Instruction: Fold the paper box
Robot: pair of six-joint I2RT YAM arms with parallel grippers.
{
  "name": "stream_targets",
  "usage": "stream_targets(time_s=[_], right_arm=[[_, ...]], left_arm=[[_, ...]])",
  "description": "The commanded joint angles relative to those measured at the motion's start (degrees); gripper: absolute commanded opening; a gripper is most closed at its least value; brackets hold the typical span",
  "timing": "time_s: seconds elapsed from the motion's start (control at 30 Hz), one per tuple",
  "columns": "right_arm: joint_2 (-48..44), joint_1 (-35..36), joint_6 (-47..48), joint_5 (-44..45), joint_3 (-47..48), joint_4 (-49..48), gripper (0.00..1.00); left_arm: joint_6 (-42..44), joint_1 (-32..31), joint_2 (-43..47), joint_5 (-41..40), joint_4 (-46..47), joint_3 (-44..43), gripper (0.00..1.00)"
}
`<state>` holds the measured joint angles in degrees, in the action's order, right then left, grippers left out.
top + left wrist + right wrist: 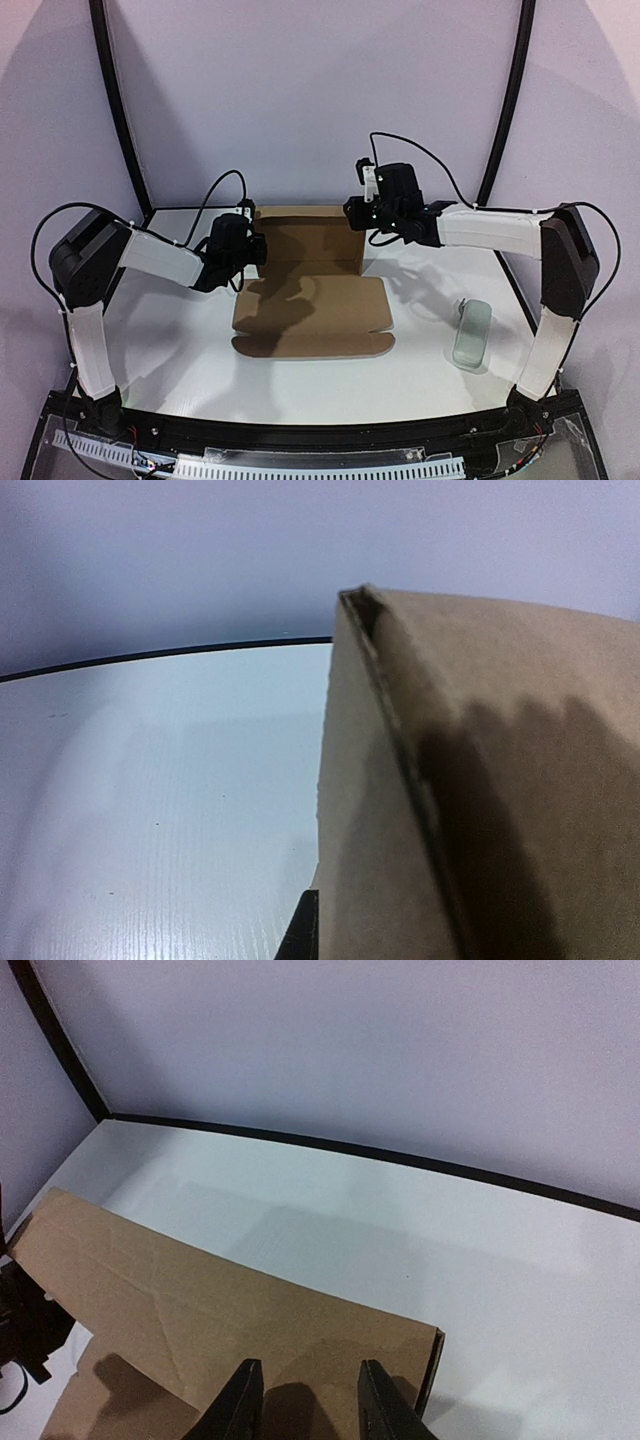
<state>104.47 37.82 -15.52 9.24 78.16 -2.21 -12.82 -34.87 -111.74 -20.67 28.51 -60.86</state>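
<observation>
The brown paper box (312,308) lies half folded in the middle of the table. Its front part is flat and its back wall (310,238) stands upright. My left gripper (254,247) is at the wall's left end, shut on the cardboard. In the left wrist view the cardboard (480,800) fills the right side, and only one dark finger (305,932) shows beside it. My right gripper (364,214) hovers at the wall's top right corner. Its fingers (240,1400) stand apart over the cardboard panel (200,1300), with nothing pinched between them.
A small pale grey-green case (472,335) lies on the white table to the right of the box. A black border (380,1152) edges the table at the back, with the pale wall behind it. Cables loop over both arms.
</observation>
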Motion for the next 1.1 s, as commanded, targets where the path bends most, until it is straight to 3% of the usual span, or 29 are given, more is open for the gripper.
stream_targets(time_s=[0.0,0.33,0.47,0.67,0.87,1.07], right_arm=[[2.2,-0.8,-4.1,-1.9,-4.8,4.0,0.35],[1.7,-1.0,-8.3,-3.6,-11.2,1.9,0.31],[0.7,-1.0,-6.2,-3.1,-7.8,5.2,0.34],[-0.3,-1.0,-0.9,-3.2,7.6,12.7,0.6],[-1.8,-1.1,2.1,-3.9,22.3,15.9,0.98],[-10.6,-1.5,1.8,-7.1,14.5,12.4,0.98]], left_arm=[[-0.2,-0.3,1.2,0.6,-3.3,-0.4,0.01],[-1.0,-0.3,1.9,0.7,-5.4,-0.2,0.01],[-1.3,-0.3,2.3,-0.2,-6.7,-0.3,0.01],[-1.7,-0.3,3.7,-0.6,-12.5,-4.1,0.01],[-0.9,-0.3,4.4,0.1,-28.8,-14.5,0.01],[5.5,-0.1,4.3,7.8,-51.6,-25.8,0.01]])
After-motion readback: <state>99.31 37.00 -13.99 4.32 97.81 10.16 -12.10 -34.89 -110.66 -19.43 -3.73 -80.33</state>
